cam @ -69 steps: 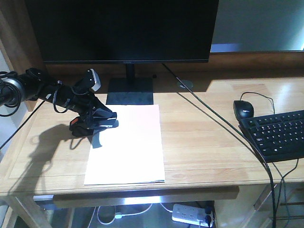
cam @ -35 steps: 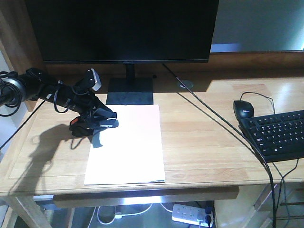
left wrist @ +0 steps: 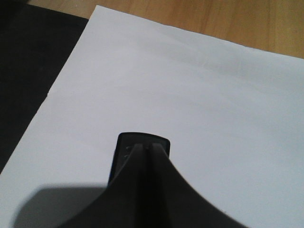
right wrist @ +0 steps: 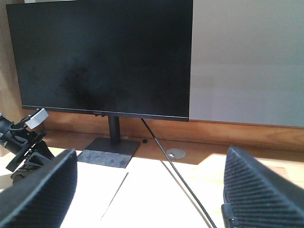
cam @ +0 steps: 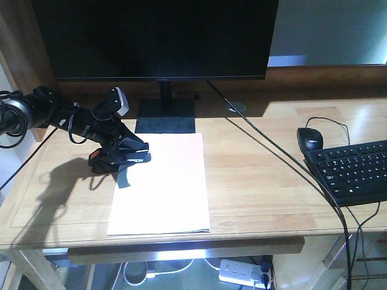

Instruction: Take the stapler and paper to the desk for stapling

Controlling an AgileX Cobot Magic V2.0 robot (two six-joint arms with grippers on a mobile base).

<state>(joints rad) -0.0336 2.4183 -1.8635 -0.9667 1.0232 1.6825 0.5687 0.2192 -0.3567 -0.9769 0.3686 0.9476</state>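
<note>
in the front view i see the left arm reaching in from the left edge of the frame, with the left gripper (cam: 130, 158) low over the upper left corner of the paper (cam: 163, 184). the paper lies flat on the desk (cam: 266, 181), left of centre in the frame, its far edge just in front of the monitor base (cam: 166, 116). the left gripper is shut on top of the stapler (cam: 120, 162), a dark body with an orange patch showing at its left end; the stapler sits at the paper's left edge, and i cannot tell whether it touches the sheet. in the left wrist view the stapler (left wrist: 142, 149) shows as a dark rounded nose at lower centre, with the white paper (left wrist: 199, 109) filling most of the frame, the desk (left wrist: 237, 19) along the top and the dark monitor base (left wrist: 28, 61) at the left. in the right wrist view the right gripper (right wrist: 152, 190) is spread wide, its two ribbed black pads in the lower left and lower right corners with nothing between them, facing the monitor (right wrist: 102, 57). at the right of the front view lie a black mouse (cam: 309, 138) and a black keyboard (cam: 354, 170), well apart from the paper. a black cable (cam: 284, 154) runs diagonally across the desk from behind the monitor toward the lower right.
</note>
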